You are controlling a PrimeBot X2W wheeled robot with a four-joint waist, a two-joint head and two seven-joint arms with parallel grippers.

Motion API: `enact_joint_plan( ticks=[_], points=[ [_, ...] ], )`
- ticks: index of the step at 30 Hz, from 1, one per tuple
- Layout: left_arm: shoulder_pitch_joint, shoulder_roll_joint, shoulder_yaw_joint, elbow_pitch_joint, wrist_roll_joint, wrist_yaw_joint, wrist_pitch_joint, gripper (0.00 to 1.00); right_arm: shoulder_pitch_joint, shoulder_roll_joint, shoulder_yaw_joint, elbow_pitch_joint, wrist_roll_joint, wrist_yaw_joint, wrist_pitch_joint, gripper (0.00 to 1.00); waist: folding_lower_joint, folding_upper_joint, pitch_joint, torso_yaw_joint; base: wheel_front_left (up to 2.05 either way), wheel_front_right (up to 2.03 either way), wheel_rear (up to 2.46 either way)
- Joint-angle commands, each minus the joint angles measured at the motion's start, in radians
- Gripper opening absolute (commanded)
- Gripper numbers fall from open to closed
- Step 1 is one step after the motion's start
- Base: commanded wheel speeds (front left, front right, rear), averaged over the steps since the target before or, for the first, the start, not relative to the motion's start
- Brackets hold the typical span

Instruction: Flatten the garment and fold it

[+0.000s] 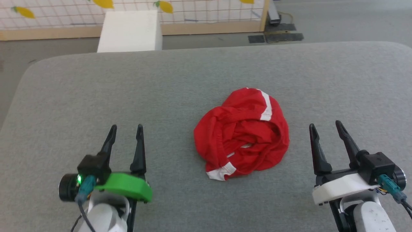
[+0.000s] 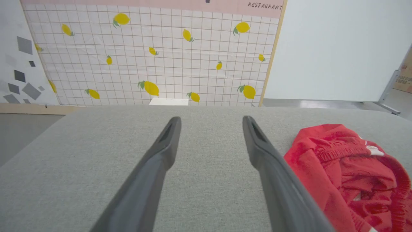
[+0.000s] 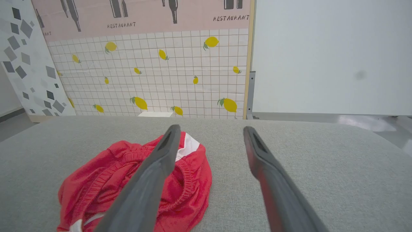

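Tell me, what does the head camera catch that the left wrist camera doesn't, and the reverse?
Head view: the left gripper and right gripper, both open, flanking the whole crumpled garment, plus a white box beyond the table. Left wrist view: RESTAURANT lettering, a grey-patched panel and a plain pale wall. Shared: the garment, the table, the lemon-print panel and the left gripper's fingers.

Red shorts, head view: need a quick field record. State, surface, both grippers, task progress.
garment: red shorts, crumpled in a heap, white stripe showing
surface: grey fabric-covered table
left gripper: fingers spread, empty, left of the shorts, not touching
right gripper: spread, empty, right of the shorts, not touching
progress: not flattened, not folded
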State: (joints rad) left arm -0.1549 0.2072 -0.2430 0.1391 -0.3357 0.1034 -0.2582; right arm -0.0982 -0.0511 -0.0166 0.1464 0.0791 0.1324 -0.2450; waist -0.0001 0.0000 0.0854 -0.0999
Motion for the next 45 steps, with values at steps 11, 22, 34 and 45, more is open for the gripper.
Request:
enact_joint_plan(
  ticks=[11,22,34,45],
  points=[
    [-0.056,-0.004,-0.221,0.048,0.135,-0.196,0.062,1.00,-0.002,0.001,0.003,-0.013,0.006,-0.002,0.011,1.00,0.0001,0.0000,0.041,0.017,0.00,0.00,0.00],
    [-0.406,0.041,-0.765,0.218,0.007,-0.234,0.369,1.00,-0.028,0.001,0.018,0.016,0.037,-0.002,-0.003,1.00,0.0001,0.0000,0.083,-0.063,0.00,0.00,0.00],
    [-0.618,0.087,-0.985,0.333,-0.183,-0.234,0.666,0.00,-0.048,0.001,0.023,0.047,0.068,-0.002,-0.015,1.00,0.0001,0.0000,0.117,-0.130,0.00,0.00,0.00],
    [-0.762,-0.041,-0.851,0.222,-0.250,-0.206,0.434,0.00,-0.050,0.001,0.011,0.042,0.062,-0.002,-0.017,1.00,0.0001,0.0000,0.103,-0.100,0.00,0.00,0.00]
  ],
)
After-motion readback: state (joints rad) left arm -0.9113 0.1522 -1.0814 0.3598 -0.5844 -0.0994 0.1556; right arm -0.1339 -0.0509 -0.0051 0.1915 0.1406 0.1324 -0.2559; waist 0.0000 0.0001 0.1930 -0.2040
